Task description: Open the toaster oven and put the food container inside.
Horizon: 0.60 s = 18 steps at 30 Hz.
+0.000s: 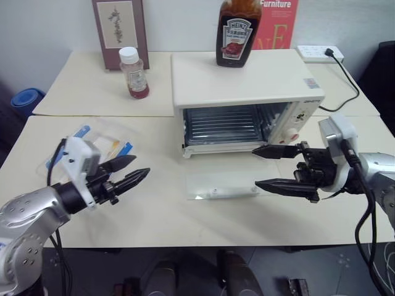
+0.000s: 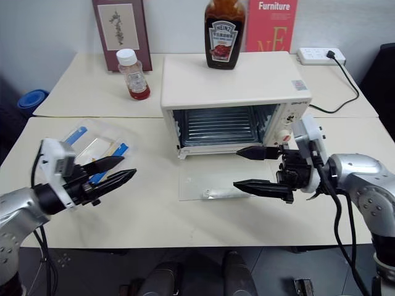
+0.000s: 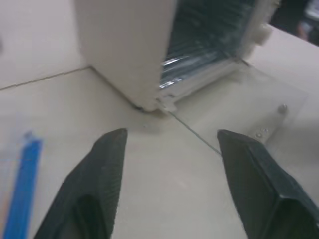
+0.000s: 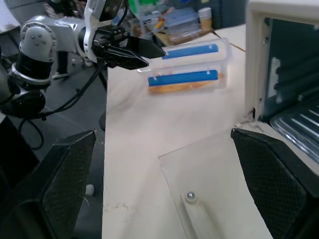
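Note:
The cream-white toaster oven [image 1: 247, 77] stands mid-table with its glass door [image 1: 222, 183] folded down flat on the table and the wire rack [image 1: 222, 121] showing inside. The food container [image 1: 105, 140], a clear box with blue clip strips, lies on the table to the oven's left. My left gripper [image 1: 141, 165] hovers open just in front of the container, holding nothing and pointing toward the oven. My right gripper [image 1: 254, 166] is open and empty over the right end of the lowered door, pointing left. The right wrist view shows the container [image 4: 192, 74] with the left gripper [image 4: 149, 55] beside it.
A large ketchup bottle [image 1: 237, 31] stands on the oven's top. A small bottle of red sauce [image 1: 133, 73] and a framed picture [image 1: 120, 24] are at the back left. A power strip [image 1: 315, 53] with a black cable lies at the back right.

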### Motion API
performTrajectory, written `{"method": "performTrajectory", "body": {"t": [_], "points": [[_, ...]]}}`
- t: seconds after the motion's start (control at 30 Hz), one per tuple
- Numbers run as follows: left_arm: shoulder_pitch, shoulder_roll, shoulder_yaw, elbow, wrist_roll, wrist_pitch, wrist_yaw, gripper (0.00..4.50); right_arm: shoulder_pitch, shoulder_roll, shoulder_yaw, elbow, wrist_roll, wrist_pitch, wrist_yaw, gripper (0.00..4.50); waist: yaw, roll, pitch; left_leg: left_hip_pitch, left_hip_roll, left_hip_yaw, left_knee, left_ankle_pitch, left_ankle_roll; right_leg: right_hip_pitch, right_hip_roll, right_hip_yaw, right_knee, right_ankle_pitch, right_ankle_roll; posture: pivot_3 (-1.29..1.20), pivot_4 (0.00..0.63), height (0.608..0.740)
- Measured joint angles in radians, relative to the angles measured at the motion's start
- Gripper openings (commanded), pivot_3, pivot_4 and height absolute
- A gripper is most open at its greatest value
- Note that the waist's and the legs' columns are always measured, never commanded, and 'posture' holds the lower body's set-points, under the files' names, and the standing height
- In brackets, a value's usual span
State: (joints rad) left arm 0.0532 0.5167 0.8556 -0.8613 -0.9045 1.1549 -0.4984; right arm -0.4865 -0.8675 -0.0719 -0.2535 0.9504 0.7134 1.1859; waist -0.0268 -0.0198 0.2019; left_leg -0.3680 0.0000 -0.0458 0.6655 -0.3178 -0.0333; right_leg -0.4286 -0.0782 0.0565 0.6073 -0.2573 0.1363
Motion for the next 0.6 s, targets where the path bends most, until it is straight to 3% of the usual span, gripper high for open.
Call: {"method": "performTrajectory", "body": {"t": [0.1, 0.2, 0.3, 0.43, 0.53, 0.6], "points": [[0.096, -0.045, 0.185, 0.001, -0.192, 0.003, 0.193, 4.49, -0.063, 0.030, 0.046, 0.062, -0.034, -0.009, 0.050, 4.50, 0.001, 0.000, 0.000, 0.000, 0.001, -0.001, 0.000, 0.000, 0.000, 0.000, 0.000, -0.001, 0.001, -0.001, -0.001, 0.00, 0.150, 0.740], [0.138, -0.126, 0.235, 0.022, -0.421, -0.101, 0.492, 4.49, -0.110, 0.066, 0.078, 0.113, -0.067, -0.011, 0.086, 4.50, 0.011, 0.000, 0.000, 0.001, 0.000, -0.001, 0.001, 0.000, -0.001, 0.001, -0.001, -0.001, 0.001, 0.000, -0.001, 0.00, 0.150, 0.740], [0.170, -0.141, 0.205, 0.076, -0.586, -0.230, 0.852, 4.49, -0.144, 0.087, 0.111, 0.154, -0.100, -0.012, 0.121, 4.50, 0.024, 0.000, -0.001, 0.001, -0.001, -0.001, 0.001, -0.001, -0.002, 0.000, -0.001, -0.001, 0.001, 0.000, -0.001, 0.00, 0.150, 0.740], [0.231, -0.089, 0.130, 0.121, -0.726, -0.350, 1.187, 4.49, -0.159, 0.090, 0.113, 0.169, -0.117, -0.009, 0.143, 4.50, 0.027, 0.000, -0.001, 0.000, -0.001, -0.001, 0.000, -0.001, -0.003, 0.000, -0.001, 0.000, -0.001, 0.000, -0.002, 0.00, 0.150, 0.740], [0.221, -0.055, 0.082, 0.192, -0.758, -0.422, 1.364, 4.49, -0.159, 0.094, 0.112, 0.170, -0.118, 0.003, 0.144, 4.50, 0.026, 0.000, -0.001, 0.000, -0.001, 0.000, 0.000, -0.001, -0.003, 0.000, -0.001, -0.001, -0.001, 0.000, -0.002, 0.00, 0.150, 0.740], [0.151, 0.051, -0.005, 0.278, -0.756, -0.432, 1.423, 4.49, -0.155, 0.100, 0.109, 0.166, -0.118, 0.014, 0.138, 4.50, 0.033, 0.000, -0.001, 0.000, -0.002, -0.002, 0.000, 0.000, -0.005, 0.001, 0.000, -0.002, 0.000, 0.000, -0.003, 0.00, 0.150, 0.740]]}}
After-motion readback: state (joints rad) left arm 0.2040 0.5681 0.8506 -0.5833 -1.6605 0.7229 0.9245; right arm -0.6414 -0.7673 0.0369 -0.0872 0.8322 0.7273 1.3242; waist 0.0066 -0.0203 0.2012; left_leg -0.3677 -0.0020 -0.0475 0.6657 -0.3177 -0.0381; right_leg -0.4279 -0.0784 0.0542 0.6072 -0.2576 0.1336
